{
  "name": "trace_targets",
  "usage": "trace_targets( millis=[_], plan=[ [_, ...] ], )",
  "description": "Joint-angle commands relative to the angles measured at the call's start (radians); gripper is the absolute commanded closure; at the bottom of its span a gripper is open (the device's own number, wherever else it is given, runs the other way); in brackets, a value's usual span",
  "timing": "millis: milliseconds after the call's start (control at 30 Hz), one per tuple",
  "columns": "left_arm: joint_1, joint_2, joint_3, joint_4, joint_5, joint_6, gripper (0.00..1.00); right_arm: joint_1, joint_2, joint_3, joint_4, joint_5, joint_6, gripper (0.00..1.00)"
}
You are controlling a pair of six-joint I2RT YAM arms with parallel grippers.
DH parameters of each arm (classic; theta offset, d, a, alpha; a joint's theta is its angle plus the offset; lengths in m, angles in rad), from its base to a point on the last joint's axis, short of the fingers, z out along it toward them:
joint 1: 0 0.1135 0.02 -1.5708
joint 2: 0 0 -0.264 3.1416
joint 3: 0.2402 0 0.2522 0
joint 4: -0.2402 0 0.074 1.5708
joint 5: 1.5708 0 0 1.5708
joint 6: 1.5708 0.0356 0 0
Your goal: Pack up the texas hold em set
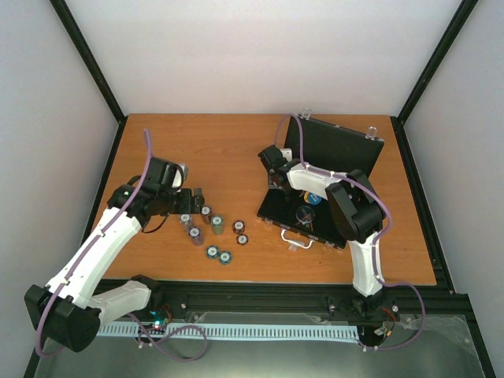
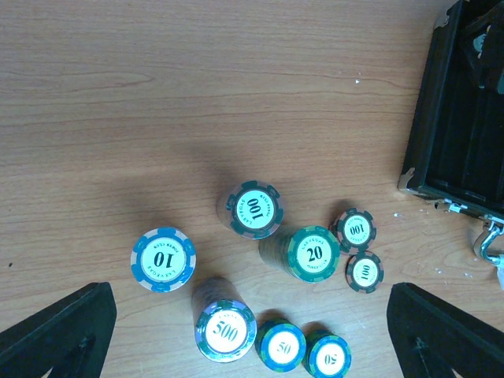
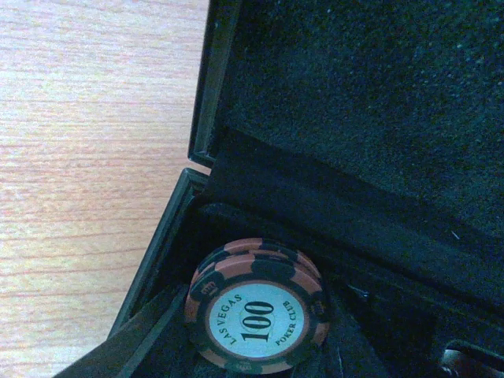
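Left gripper [image 1: 193, 197] hovers spread wide, pointing down over the loose chips [image 2: 313, 253] at near left. To their right the case [image 1: 335, 150] lies open. The right gripper [image 1: 274, 167], arm folded in, clasps a 100 stack [image 3: 256, 315] at the case's far-left corner. This looks like the placing step; next it must seat the stack in its slot, then let go.

Wooden desk [image 1: 213, 146] is carrying stacks of poker chips [image 1: 211, 232], standing clustered left of centre toward the near edge. Open black case [image 1: 339, 146] is sitting toward the right edge, apart from them.
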Motion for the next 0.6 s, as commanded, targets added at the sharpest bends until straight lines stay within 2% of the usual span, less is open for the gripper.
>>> trace_targets(
  millis=[0,167,567],
  plan=[
    [-0.004,0.008,0.032,-0.010,0.005,0.020,0.03,-0.013,0.052,0.011,0.043,0.001,0.033,0.63],
    [-0.004,0.009,0.034,-0.008,0.001,0.017,0.03,-0.013,0.048,0.005,0.043,-0.012,0.037,0.50],
    [-0.004,0.028,0.047,0.011,0.000,0.010,0.03,-0.013,0.019,0.014,0.040,-0.031,0.010,0.38]
  ],
)
